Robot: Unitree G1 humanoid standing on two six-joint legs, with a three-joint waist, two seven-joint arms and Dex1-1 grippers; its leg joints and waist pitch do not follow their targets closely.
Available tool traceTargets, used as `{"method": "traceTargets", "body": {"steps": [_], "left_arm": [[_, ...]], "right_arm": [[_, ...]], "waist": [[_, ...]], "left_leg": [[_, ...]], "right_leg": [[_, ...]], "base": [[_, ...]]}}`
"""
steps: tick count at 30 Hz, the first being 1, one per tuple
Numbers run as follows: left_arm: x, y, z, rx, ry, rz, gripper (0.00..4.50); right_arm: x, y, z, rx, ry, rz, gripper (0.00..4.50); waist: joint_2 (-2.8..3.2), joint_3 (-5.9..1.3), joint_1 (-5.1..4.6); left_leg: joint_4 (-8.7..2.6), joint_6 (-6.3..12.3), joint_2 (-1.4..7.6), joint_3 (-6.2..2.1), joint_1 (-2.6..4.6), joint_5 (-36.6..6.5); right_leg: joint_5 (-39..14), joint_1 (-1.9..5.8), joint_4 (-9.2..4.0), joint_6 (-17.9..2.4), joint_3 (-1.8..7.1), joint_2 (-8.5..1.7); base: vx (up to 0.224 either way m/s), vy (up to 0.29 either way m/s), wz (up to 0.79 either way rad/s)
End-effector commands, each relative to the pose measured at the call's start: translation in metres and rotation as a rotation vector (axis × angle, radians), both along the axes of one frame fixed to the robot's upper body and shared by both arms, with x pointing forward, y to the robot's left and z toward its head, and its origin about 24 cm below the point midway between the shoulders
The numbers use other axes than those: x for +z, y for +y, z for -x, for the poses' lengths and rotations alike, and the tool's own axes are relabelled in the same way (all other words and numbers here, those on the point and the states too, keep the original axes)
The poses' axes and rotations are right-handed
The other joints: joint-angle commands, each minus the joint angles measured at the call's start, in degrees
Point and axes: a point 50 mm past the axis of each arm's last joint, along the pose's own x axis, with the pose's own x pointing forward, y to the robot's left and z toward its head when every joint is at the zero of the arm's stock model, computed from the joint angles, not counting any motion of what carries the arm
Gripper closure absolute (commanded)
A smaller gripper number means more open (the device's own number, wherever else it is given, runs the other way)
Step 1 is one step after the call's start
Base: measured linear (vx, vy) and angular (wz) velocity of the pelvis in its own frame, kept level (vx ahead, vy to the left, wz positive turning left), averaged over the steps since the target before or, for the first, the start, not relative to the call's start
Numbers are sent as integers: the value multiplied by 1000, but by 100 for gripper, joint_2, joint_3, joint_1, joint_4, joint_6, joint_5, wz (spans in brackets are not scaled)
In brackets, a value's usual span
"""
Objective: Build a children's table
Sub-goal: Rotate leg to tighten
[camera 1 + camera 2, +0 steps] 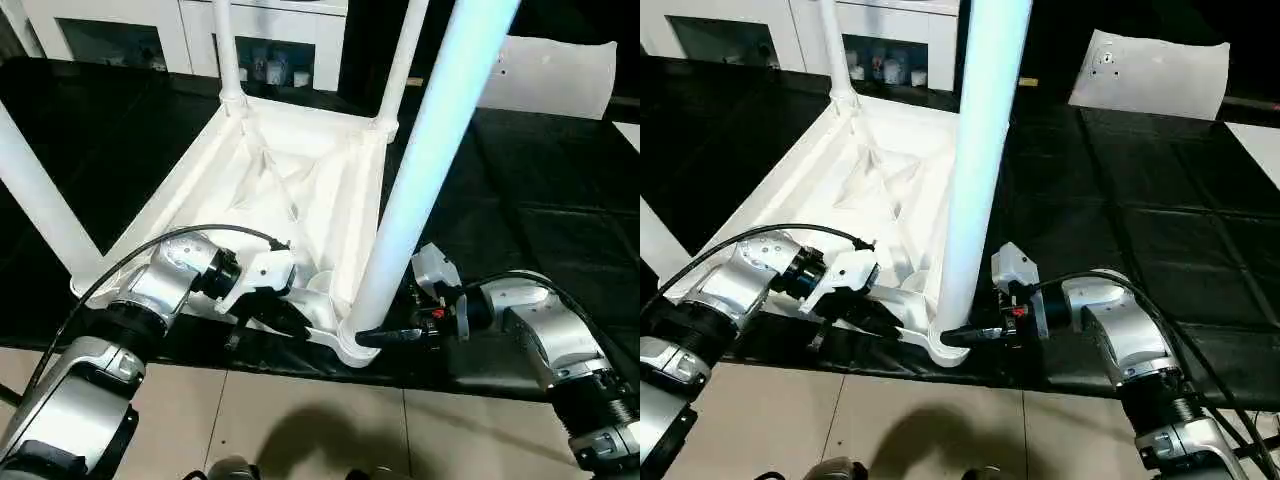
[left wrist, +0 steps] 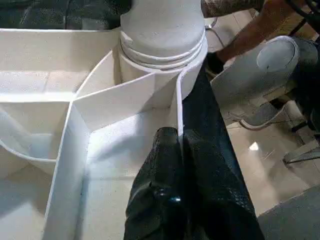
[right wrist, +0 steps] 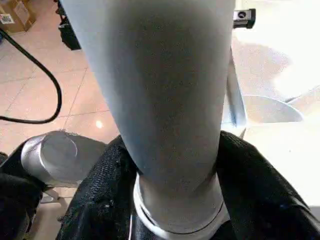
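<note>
The white tabletop (image 1: pixel 300 190) lies upside down on the black table, its ribbed underside facing up. Legs stand in its corner sockets: one at the near right (image 1: pixel 430 170), one at the left (image 1: pixel 35 195) and two at the back (image 1: pixel 228 50). My left gripper (image 1: pixel 290 325) is shut on the tabletop's near rim (image 2: pixel 179 100), just beside the near right socket (image 2: pixel 160 55). My right gripper (image 1: pixel 372 335) reaches in from the right, and its black fingers (image 3: pixel 100 200) press on both sides of the near right leg (image 3: pixel 160 90) at its base.
The tabletop's near corner sits at the black table's (image 1: pixel 520 200) front edge, above tiled floor (image 1: pixel 300 420). A flat white sheet (image 1: pixel 550 75) lies at the far right. White glass-door cabinets (image 1: pixel 270 40) stand behind. A person's leg (image 2: pixel 250 30) is near the front edge.
</note>
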Motion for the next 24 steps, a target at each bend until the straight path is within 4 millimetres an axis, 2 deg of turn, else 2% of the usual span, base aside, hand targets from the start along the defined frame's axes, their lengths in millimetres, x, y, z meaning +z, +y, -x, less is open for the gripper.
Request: {"method": "traceTargets", "body": {"steps": [1, 9, 11, 12, 13, 14, 15, 16, 17, 18, 21, 23, 24], "left_arm": [[-4, -9, 6, -105, 22, -48, 450], [-6, -12, 6, -76, 46, -21, 450], [-9, -29, -2, 63, -2, 30, 450], [-10, -37, -6, 137, -16, 56, 450], [-11, -38, -7, 147, -17, 59, 450], [-11, -48, -10, 228, -20, 96, 450], [-11, -55, -12, 268, -20, 125, 450], [-10, -61, -14, 302, -17, 150, 450], [-10, -63, -14, 309, -17, 154, 450], [-9, -76, -18, 395, -24, 197, 450], [-5, -93, -24, 512, -37, 238, 450], [-3, -103, -27, 581, -41, 261, 450], [0, -110, -29, 635, -47, 279, 450]], "right_arm": [[1, 3, 1, 33, 6, -10, 248], [-3, 8, 10, 13, 47, -51, 253], [-10, 19, 7, -159, 56, -91, 254], [-14, 25, 4, -247, 61, -97, 254], [-14, 26, 4, -259, 61, -97, 254], [-19, 31, 1, -357, 63, -97, 254], [-22, 35, -1, -410, 65, -97, 254], [-24, 39, -2, -460, 72, -100, 254], [-24, 40, -3, -470, 73, -100, 254], [-28, 49, -7, -578, 90, -104, 254], [-30, 63, -16, -718, 93, -102, 255], [-29, 72, -22, -816, 97, -96, 255], [-28, 78, -27, -873, 94, -84, 255]], "waist": [[7, -382, -25], [3, -378, -13], [20, -358, -21], [27, -323, -15], [8, -288, -52], [14, -272, -64], [-2, -232, -101], [1, -203, -130], [-15, -207, -155], [-7, -209, -216], [-9, -217, -365], [1, -224, -397], [48, -238, -395]], "left_leg": [[-351, 426, 276, -26, 74, -550], [-351, 437, 280, -24, 82, -529], [-360, 406, 281, -23, 81, -611], [-376, 328, 287, -21, 112, -813], [-408, 194, 267, -50, 97, -1067], [-432, 94, 261, -65, 107, -1215], [-452, -39, 241, -83, 122, -1506], [-462, -126, 235, -114, 183, -1791], [-460, -132, 225, -130, 179, -1856], [-466, -151, 221, -150, 170, -1893], [-479, -158, 204, -187, 137, -2002], [-490, -108, 194, -201, 133, -1979], [-498, -89, 200, -196, 123, -1853]], "right_leg": [[-274, 321, -312, -1467, 314, -485], [-197, 326, -314, -1486, 315, -483], [-321, 313, -337, -1476, 315, -482], [-613, 274, -385, -1436, 324, -489], [-1199, 283, -446, -1302, 317, -516], [-1613, 287, -477, -1200, 308, -519], [-2456, 267, -570, -939, 302, -528], [-3182, 219, -653, -715, 291, -549], [-3440, 229, -692, -602, 287, -563], [-3601, 219, -715, -500, 284, -560], [-3588, 207, -749, -441, 244, -541], [-3548, 221, -770, -424, 229, -542], [-3325, 223, -750, -482, 252, -547]], "base": [[0, 0, 0], [0, 0, 0], [0, 0, 0], [0, 0, 0], [0, 0, 0], [-61, 1, -5], [-54, 3, -7], [-61, 8, -5], [-60, 15, -5], [-60, 15, -5], [-17, 7, -2], [0, 0, 0], [0, 0, 0]]}}
